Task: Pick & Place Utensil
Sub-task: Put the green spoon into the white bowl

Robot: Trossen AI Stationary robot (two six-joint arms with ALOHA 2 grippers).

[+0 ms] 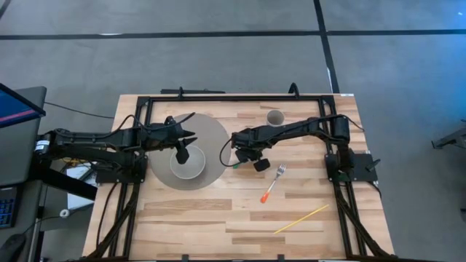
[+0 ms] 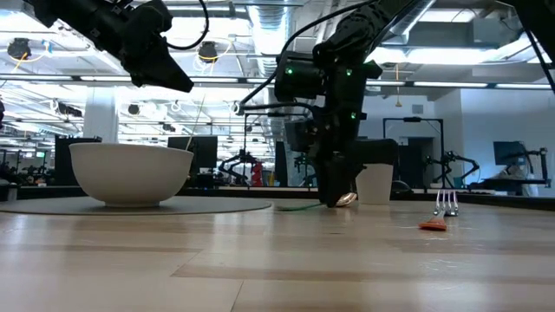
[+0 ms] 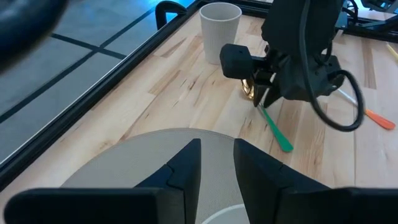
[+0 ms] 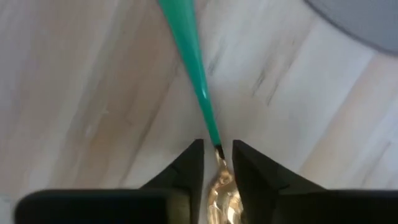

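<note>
A spoon with a green handle (image 1: 234,164) and a gold bowl (image 2: 347,199) lies on the wood table, right of the round grey mat (image 1: 211,138). My right gripper (image 4: 218,163) stands down on it, part open at the gold neck; it also shows in the high view (image 1: 246,156) and the low view (image 2: 334,192). A white bowl (image 1: 191,169) sits on the mat. My left gripper (image 1: 182,154) hovers part open above the bowl (image 2: 130,173), touching nothing. An orange-handled fork (image 1: 273,183) lies farther right. My right gripper has the spoon between its two open fingers at the gold neck (image 4: 219,154), just where the green handle (image 4: 186,56) ends. The fingers come from above, pointing down, and lie across the spoon. The green handle (image 2: 299,206) rests flat on the table.
A white ribbed cup (image 1: 274,116) stands near the table's far edge, just behind my right gripper. A thin yellow stick (image 1: 300,218) lies toward the near right. Bare wood stretches across the table's near half (image 1: 204,218). Black frame rails (image 1: 233,97) border the far edge.
</note>
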